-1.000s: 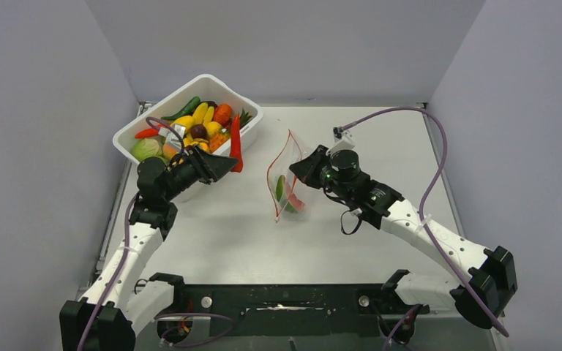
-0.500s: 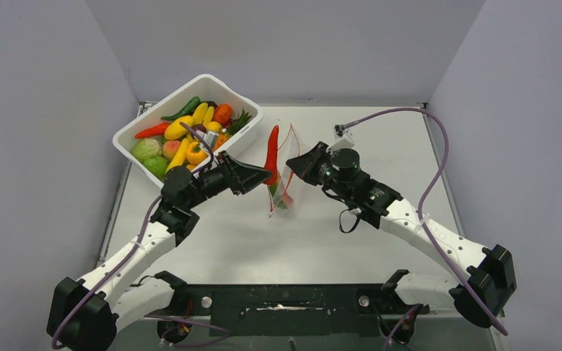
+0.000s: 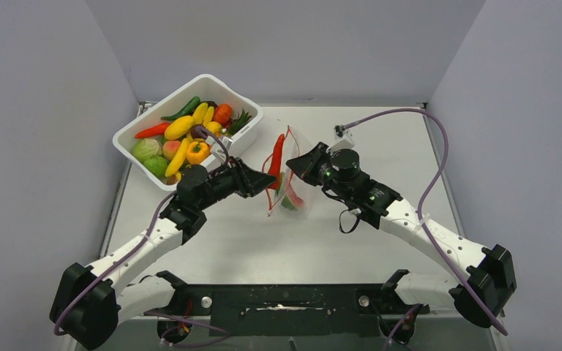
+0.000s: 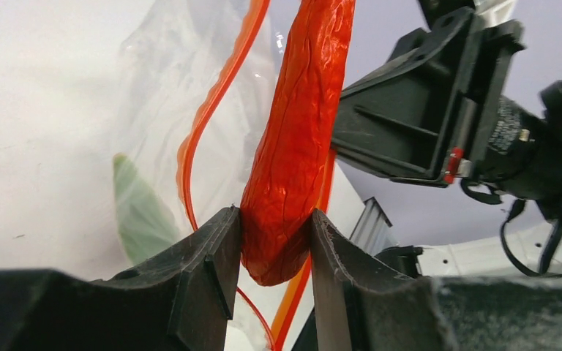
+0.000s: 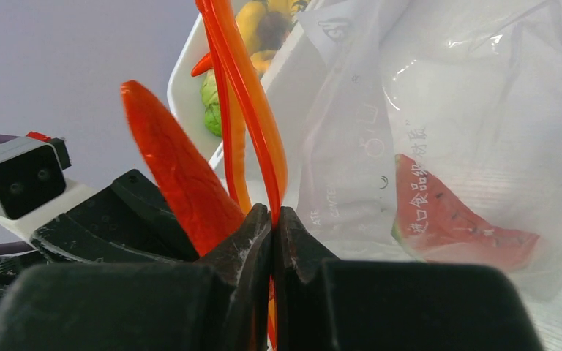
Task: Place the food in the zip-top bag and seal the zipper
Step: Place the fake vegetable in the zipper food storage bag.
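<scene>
Two pinches at once: left gripper (image 4: 272,223) squeezes a red chili (image 4: 300,124) upright at the mouth of the bag (image 5: 468,95); right gripper (image 5: 273,219) is clamped on the zipper (image 5: 252,102), the bag standing on the desk (image 3: 380,139), melon slice (image 5: 454,227) inside.

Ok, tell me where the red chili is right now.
Top view, centre: the red chili is held in the left tool at the zip-top bag mouth, right of the white tub; the right tool pinches the zipper.
</scene>
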`<control>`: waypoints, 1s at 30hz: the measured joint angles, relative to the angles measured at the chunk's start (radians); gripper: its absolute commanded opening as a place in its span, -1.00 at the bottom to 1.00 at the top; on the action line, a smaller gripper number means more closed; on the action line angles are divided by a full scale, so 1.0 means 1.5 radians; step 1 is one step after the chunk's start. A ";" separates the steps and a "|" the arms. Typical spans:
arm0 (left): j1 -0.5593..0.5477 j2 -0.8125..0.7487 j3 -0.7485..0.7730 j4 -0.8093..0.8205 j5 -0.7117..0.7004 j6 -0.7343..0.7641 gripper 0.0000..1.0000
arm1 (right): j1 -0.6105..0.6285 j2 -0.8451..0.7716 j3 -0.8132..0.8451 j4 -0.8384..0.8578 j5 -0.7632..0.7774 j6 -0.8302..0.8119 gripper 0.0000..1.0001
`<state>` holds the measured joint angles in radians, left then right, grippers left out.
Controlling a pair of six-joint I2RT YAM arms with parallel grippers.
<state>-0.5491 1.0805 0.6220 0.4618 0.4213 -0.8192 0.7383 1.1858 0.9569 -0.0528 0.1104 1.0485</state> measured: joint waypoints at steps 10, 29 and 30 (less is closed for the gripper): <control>-0.026 0.017 0.040 -0.134 -0.065 0.079 -0.83 | 0.000 0.000 0.000 0.003 0.000 0.000 -1.00; -0.039 0.048 0.070 -0.211 -0.065 0.101 0.09 | 0.000 0.000 -0.007 0.009 0.001 -0.001 -1.00; -0.039 0.048 0.070 -0.210 -0.063 0.101 0.11 | 0.000 0.000 -0.007 0.009 0.001 -0.001 -1.00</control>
<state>-0.6075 1.1519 0.7273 0.1463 0.3267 -0.6678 0.7383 1.1858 0.9466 -0.0387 0.1112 1.0473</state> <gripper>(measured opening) 0.523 0.031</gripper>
